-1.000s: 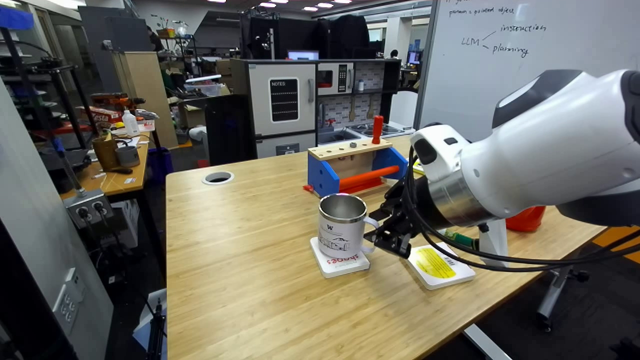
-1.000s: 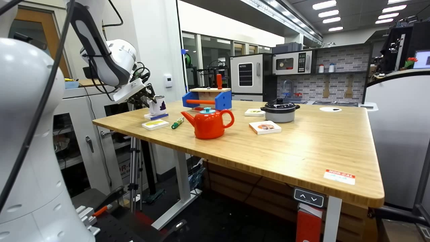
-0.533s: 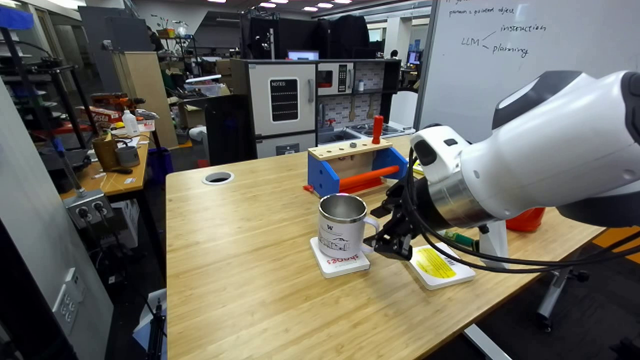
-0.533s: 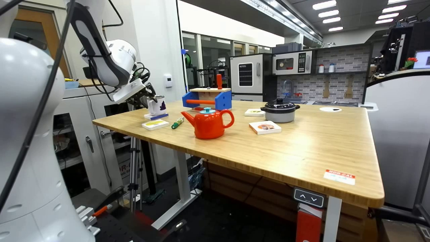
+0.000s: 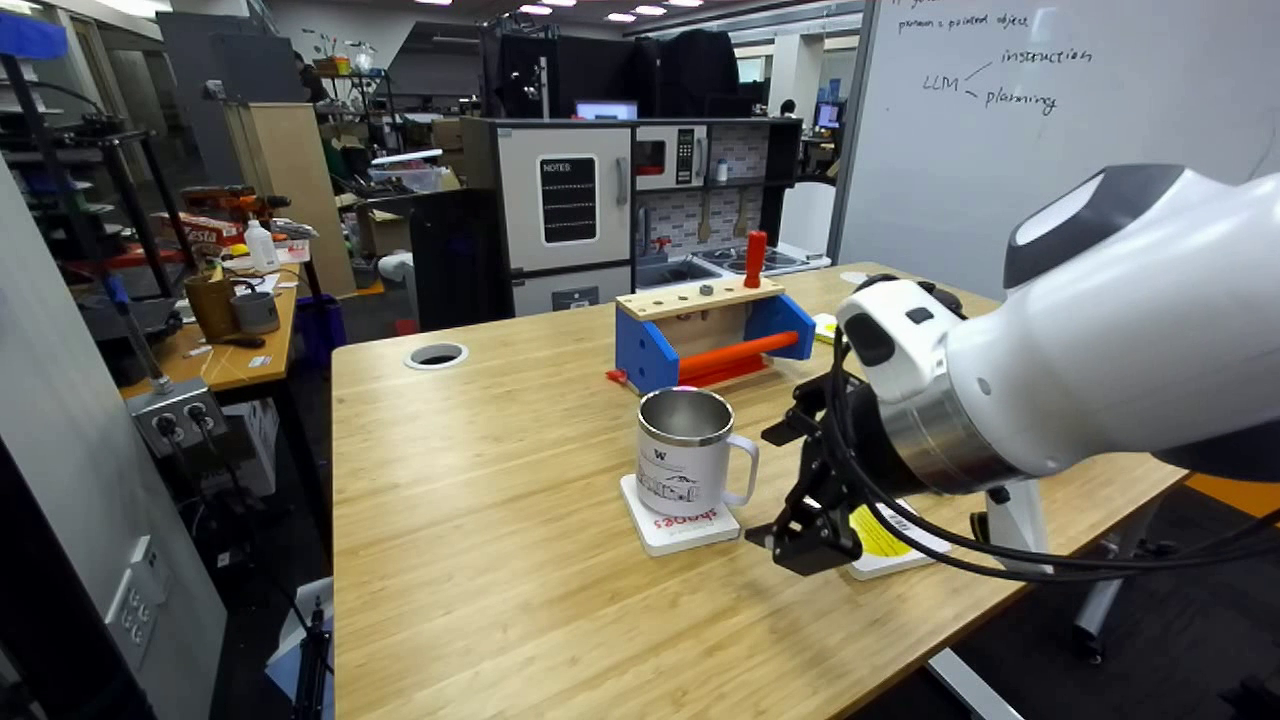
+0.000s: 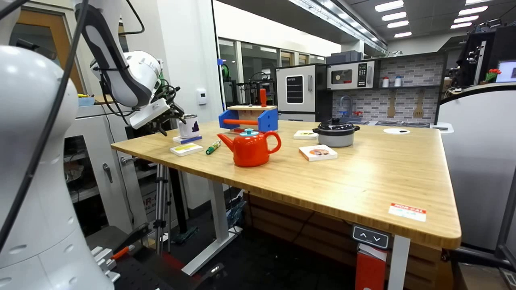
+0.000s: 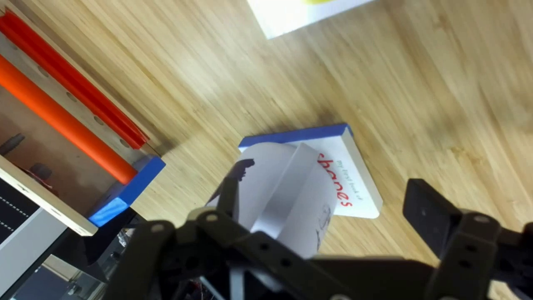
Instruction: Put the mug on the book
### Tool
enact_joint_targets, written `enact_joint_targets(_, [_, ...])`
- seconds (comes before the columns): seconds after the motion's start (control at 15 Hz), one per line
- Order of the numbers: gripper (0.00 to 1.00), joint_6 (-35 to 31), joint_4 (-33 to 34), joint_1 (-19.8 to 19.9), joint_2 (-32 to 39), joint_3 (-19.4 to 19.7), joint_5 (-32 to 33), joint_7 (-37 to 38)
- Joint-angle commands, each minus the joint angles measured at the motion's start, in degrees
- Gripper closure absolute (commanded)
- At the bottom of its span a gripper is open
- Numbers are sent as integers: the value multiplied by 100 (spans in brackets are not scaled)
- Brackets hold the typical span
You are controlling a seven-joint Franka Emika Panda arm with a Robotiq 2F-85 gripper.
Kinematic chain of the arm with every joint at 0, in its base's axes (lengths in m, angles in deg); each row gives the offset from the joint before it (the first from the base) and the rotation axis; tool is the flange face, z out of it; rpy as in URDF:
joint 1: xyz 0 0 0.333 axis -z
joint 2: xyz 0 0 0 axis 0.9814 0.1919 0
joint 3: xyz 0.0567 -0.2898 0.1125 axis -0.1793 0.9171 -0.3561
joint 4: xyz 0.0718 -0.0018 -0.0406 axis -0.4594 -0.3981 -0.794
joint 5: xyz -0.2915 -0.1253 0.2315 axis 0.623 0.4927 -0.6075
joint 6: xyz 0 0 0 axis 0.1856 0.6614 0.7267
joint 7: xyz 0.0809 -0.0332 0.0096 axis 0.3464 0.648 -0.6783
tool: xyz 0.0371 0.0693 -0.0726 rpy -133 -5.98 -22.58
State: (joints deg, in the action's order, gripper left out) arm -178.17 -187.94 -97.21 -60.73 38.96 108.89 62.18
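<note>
"While the claw (image 5: 775,487) hangs just beside the mug (image 5: 683,465), how do its fingers (image 5: 790,430) stand?"

"Wide apart, the 2 of them, and a little gap separates them from the handle (image 5: 753,468)."

"So where's the mug itself?"

"Upright on the white book (image 5: 690,534) lettered 'shapes' in red, its handle turned toward the claw."

"And what else is on the table (image 5: 500,580)?"

"A wooden toolbox (image 5: 712,330) with blue ends, near the mug, and another white book (image 6: 186,149) with a yellow patch. A green marker (image 6: 213,147) lies between that book and a red teapot (image 6: 250,151)."
</note>
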Motion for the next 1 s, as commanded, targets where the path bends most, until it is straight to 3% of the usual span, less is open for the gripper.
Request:
enact_joint_targets(0.0, [0, -115, -455, 56, -403, 15, -73, -55])
enact_joint_targets(0.93, [0, 257, -1331, 31, -1437, 78, -368, 358])
